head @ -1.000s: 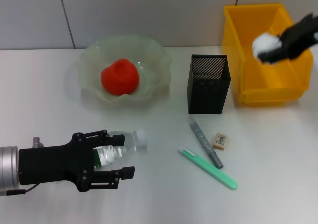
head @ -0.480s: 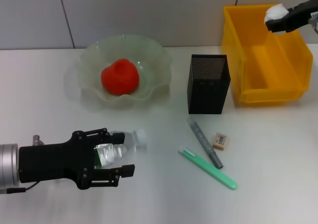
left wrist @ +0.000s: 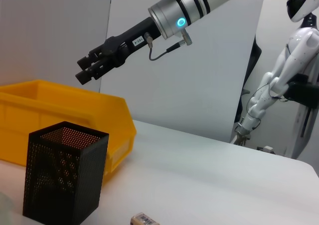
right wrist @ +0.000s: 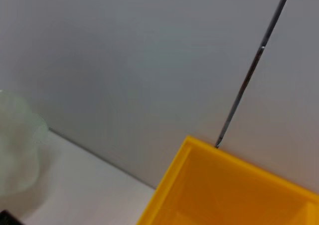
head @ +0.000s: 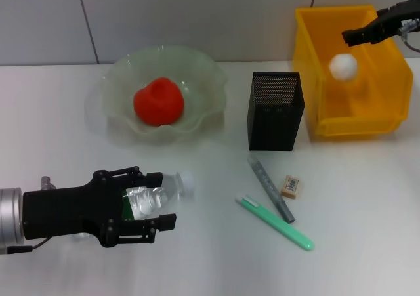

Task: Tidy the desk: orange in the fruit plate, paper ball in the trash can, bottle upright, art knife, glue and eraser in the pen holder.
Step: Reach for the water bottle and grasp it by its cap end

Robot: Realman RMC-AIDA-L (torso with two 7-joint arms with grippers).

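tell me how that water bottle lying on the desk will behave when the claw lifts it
The bottle looks mostly empty, so probably light. Its clear thin wall may dent or slip between the left claw fingers. Being round and lying flat on the desk, it could roll if released early.

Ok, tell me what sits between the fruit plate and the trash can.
In the head view, the pen holder stands on the desk between the fruit plate and the trash can. Nothing else lies in that stretch.
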